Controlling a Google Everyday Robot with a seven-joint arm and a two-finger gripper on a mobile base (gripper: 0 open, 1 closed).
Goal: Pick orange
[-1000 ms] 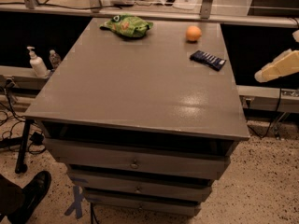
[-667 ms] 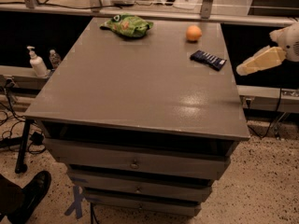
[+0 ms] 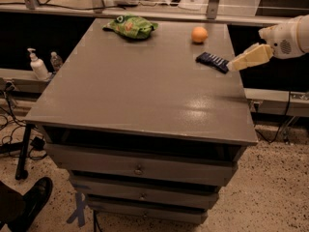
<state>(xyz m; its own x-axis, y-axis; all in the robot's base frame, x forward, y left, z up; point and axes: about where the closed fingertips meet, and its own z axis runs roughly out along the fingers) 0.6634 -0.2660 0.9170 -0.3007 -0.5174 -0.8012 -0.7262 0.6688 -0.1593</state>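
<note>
Gripper [image 3: 235,65] is at the 3 o'clock edge of the table [image 3: 135,95], cream-coloured, pointing toward 9 o'clock and tilted slightly down, low over the tabletop. My white arm [image 3: 289,35] runs off frame at 3 o'clock behind it. Can't tell if the gripper is wide or narrow from this angle; it holds nothing that I can see.

Orange [image 3: 199,34] is on the tabletop at about 1 o'clock, near the far edge, resting free with nothing touching it. From my gripper it's at 11 o'clock, near but clearly apart.

Dark blue packet [image 3: 212,62] lies flat at 2 o'clock on the table, between orange and gripper, skewed to the table edge. Gripper tip is just beside the packet's 3 o'clock end; contact or a gap, can't tell.

Green bag [image 3: 130,25] is at 12 o'clock on the far edge, crumpled, well apart from the orange, which lies at its 3 o'clock.

Table is grey, with glare on the top toward 4 o'clock. Drawers [image 3: 137,168] are stacked under it, with small knobs on the fronts.

Off the table at 9 o'clock: white pump bottle [image 3: 36,64] and a smaller bottle [image 3: 56,61] just beside it on a ledge. Black shoe [image 3: 31,199] is on the speckled floor at 7 o'clock, blue tape mark [image 3: 77,209] near it. Cables [image 3: 9,129] trail on the floor at 8 o'clock.
</note>
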